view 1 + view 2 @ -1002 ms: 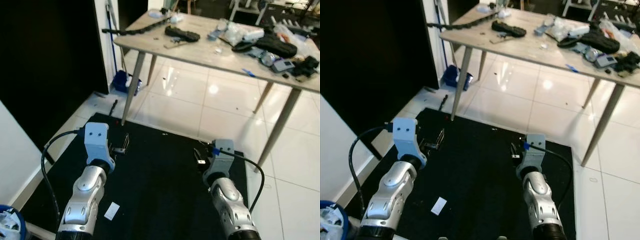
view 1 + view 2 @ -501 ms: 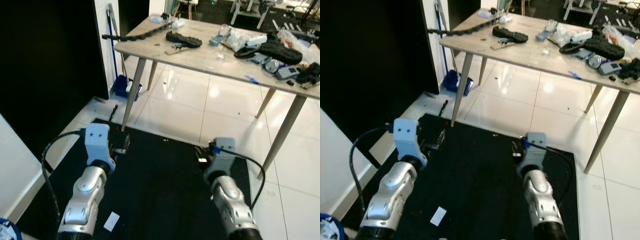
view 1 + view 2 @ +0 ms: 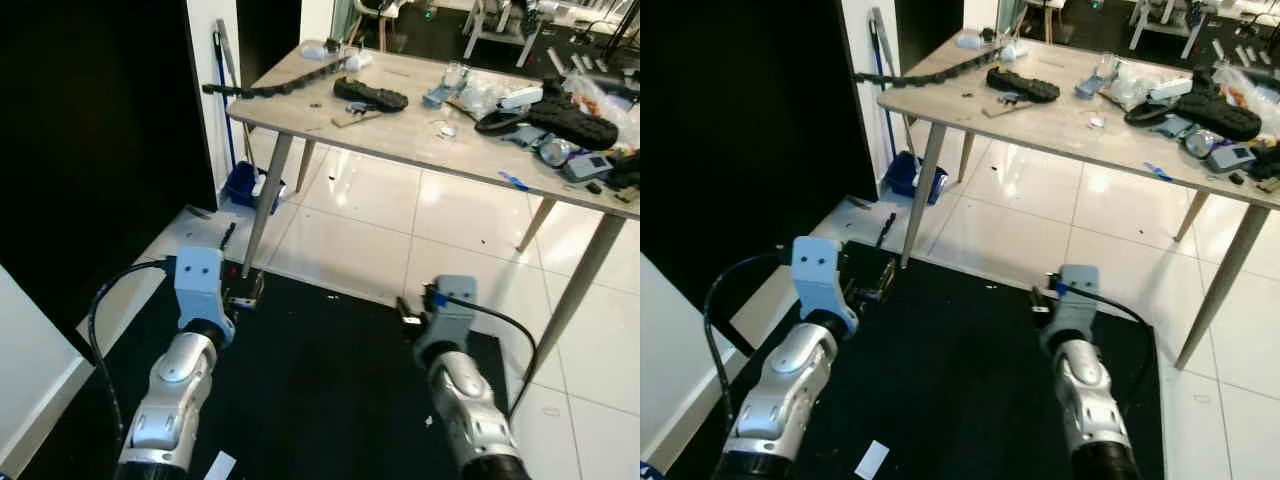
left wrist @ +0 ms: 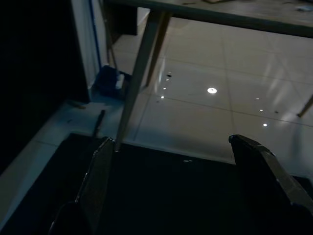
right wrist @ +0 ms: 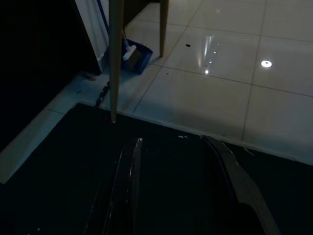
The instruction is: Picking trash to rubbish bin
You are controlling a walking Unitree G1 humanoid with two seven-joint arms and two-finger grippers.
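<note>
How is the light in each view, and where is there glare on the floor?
Eye views: bright and sharp, with soft glare on the white tiles under the table. Left wrist view: dim, bluish, lamp spots on tiles. Right wrist view: dim too, one bright spot.

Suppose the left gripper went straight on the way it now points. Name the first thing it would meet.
Probably the table leg: the left gripper, jaws open, aims forward and nearly level. The leg stands just ahead, at the black mat's far edge. Depth is uncertain.
</note>
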